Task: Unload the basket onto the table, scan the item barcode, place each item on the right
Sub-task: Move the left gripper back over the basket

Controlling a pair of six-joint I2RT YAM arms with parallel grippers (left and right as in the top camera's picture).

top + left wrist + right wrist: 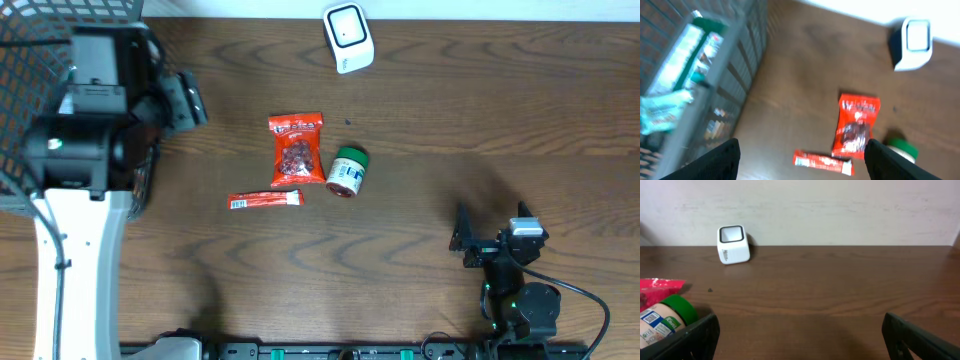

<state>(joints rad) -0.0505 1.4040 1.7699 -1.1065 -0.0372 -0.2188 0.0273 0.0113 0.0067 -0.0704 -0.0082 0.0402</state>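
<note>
On the wooden table, with left gripper and right gripper fingers spread empty, best pinch the red snack pouch by its edge, barcode toward the scanner.

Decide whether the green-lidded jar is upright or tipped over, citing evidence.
Tipped over: overhead, the jar lies label-side up, its green lid pointing sideways, beside the red snack packet.
</note>
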